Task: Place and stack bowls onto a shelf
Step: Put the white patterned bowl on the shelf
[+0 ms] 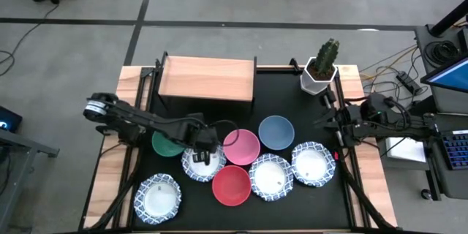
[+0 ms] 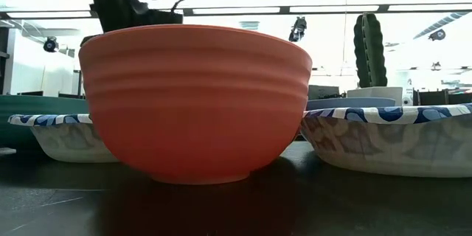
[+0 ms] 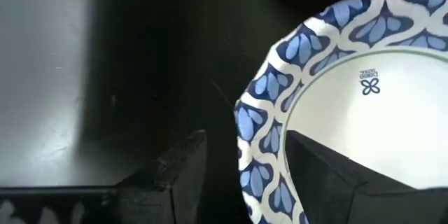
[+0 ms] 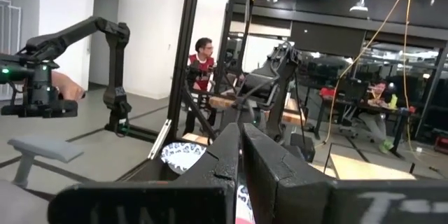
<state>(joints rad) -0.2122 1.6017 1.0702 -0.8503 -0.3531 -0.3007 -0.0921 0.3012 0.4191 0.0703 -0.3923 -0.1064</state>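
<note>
- The left gripper (image 1: 207,153) is down over a patterned bowl (image 1: 202,163), which sits just in front of the green bowl (image 1: 167,145) and beside the pink bowl (image 1: 241,146).
- Its fingers (image 3: 168,175) straddle the bowl's far rim, one inside and one outside (open, not yet pinching).
- The shelf (image 1: 207,79) lies behind the cluster, bare, so the bowl must travel back and up.
- The right gripper (image 1: 338,121) waits at the mat's right edge, closed and empty.
</note>
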